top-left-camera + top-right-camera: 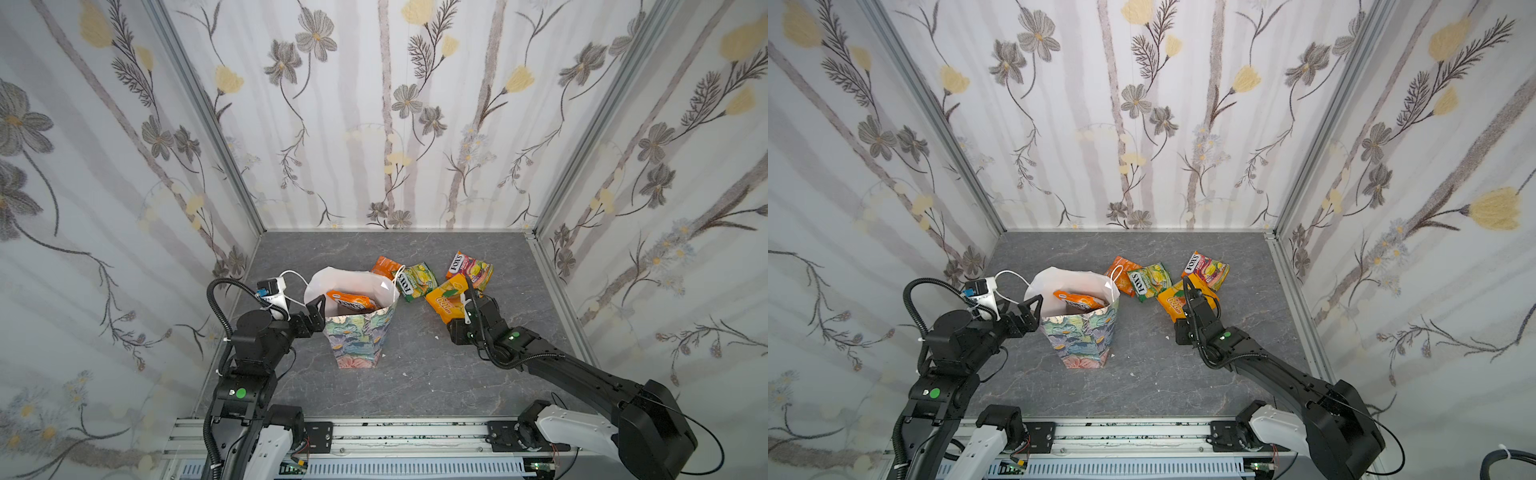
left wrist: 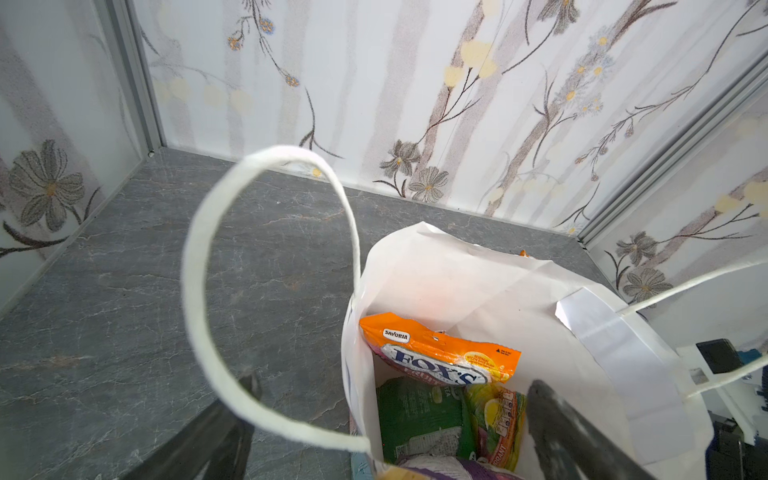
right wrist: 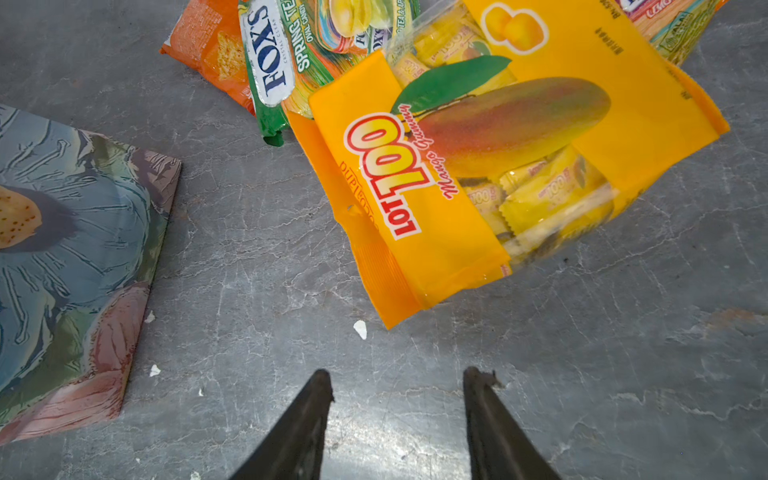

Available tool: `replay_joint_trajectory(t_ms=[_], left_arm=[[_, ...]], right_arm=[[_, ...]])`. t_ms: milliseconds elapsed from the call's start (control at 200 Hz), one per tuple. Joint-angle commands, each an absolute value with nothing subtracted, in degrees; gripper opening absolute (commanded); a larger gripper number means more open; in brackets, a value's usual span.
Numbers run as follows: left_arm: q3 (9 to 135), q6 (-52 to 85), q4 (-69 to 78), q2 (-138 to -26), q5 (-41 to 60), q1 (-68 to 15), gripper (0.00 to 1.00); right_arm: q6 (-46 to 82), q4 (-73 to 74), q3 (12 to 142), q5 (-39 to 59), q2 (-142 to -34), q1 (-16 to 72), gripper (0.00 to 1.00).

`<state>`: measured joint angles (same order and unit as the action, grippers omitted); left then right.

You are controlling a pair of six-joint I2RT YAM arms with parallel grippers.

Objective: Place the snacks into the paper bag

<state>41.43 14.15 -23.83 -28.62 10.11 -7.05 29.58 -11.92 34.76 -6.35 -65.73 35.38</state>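
The paper bag [image 1: 361,336] stands upright mid-table [image 1: 415,374], an orange packet [image 2: 440,353] inside; the left gripper [image 1: 316,309] is spread wide astride its wall; the right gripper [image 3: 399,374] is parted, empty, just before the mango packet [image 3: 478,166], which overlaps the green packet [image 3: 291,62].

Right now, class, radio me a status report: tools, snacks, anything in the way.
Left tool open, straddling paper bag rim. Right tool open, empty, short of mango packet. Three other packets outside bag; nothing blocking.

Your left end effector [image 2: 392,390]: jaws spread wide, nothing clamped. Your right end effector [image 3: 400,374]: arm outstretched, jaws parted, empty.
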Motion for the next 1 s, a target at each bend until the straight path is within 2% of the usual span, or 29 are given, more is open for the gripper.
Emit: replay_joint_trajectory(t_ms=[0,305,704,994], left_arm=[[41.3,14.4,-22.0,-28.6,10.0,-7.0,0.99],[41.2,14.4,-22.0,-28.8,9.9,-7.0,0.99],[41.2,14.6,-22.1,-28.4,9.1,-7.0,0.99],[41.2,14.7,-22.1,-28.5,8.9,-7.0,0.99]], right_arm=[[29.8,-8.1,33.4,-4.4,-65.2,34.6,0.51],[28.2,0.0,30.5,-0.2,-68.1,31.1,0.48],[28.8,11.7,27.7,7.3,-70.6,28.5,0.38],[29.1,13.6,27.3,8.7,-73.6,27.8,0.37]])
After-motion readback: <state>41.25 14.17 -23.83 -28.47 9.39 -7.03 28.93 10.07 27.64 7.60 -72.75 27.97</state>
